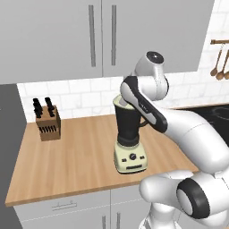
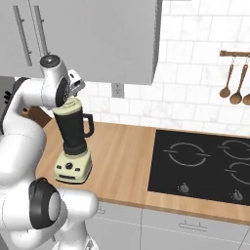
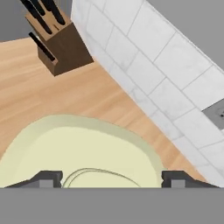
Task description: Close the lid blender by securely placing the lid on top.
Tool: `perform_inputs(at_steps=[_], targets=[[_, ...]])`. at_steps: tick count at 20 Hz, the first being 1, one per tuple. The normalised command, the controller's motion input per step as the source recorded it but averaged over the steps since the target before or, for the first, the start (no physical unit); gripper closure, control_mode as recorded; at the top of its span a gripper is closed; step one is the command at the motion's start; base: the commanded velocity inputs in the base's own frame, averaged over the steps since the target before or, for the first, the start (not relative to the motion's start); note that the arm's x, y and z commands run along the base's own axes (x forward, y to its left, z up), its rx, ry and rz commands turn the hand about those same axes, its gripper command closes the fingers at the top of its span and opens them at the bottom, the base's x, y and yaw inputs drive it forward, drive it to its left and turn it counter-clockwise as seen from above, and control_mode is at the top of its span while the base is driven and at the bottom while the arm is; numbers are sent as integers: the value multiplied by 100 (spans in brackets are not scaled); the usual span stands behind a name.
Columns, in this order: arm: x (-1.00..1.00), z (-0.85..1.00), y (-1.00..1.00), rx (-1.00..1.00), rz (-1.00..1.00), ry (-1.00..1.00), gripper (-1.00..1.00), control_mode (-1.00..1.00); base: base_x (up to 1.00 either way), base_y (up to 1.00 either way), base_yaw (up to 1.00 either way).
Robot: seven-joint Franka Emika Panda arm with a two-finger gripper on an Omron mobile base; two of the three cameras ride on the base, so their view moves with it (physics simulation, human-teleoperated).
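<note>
The blender [image 1: 129, 129] stands on the wooden counter [image 1: 80, 152], a dark jar with a side handle on a cream base with dark knobs; it also appears as the blender [image 2: 73, 134]. The pale cream lid [image 1: 118, 102] rests on the jar's rim, seen too as the lid [image 2: 72, 105]. My gripper [image 3: 111, 179] hovers right over the lid [image 3: 87, 144], open, its fingertips [image 3: 48, 178] spread wider than the raised centre knob. The hand [image 2: 73, 88] sits directly above the jar.
A wooden knife block [image 1: 48, 120] stands at the back left of the counter, also seen as the knife block [image 3: 59, 41]. A black cooktop [image 2: 205, 166] lies to the right. Wooden spoons [image 2: 234, 83] hang on the tiled wall, and cabinets [image 1: 103, 36] hang overhead.
</note>
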Motion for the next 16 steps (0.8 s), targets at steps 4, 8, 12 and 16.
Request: perform_inputs(at_steps=[4, 8, 12, 16], targets=[[0, 10, 0, 1, 0, -3, -100, -100, 0, 0, 0], [-1, 17, 0, 0, 0, -8, -100, -100, 0, 0, 0], [-2, 9, -1, 0, 0, -7, -100, -100, 0, 0, 0], [-17, 2, -9, 0, 0, -13, -100, -100, 0, 0, 0]])
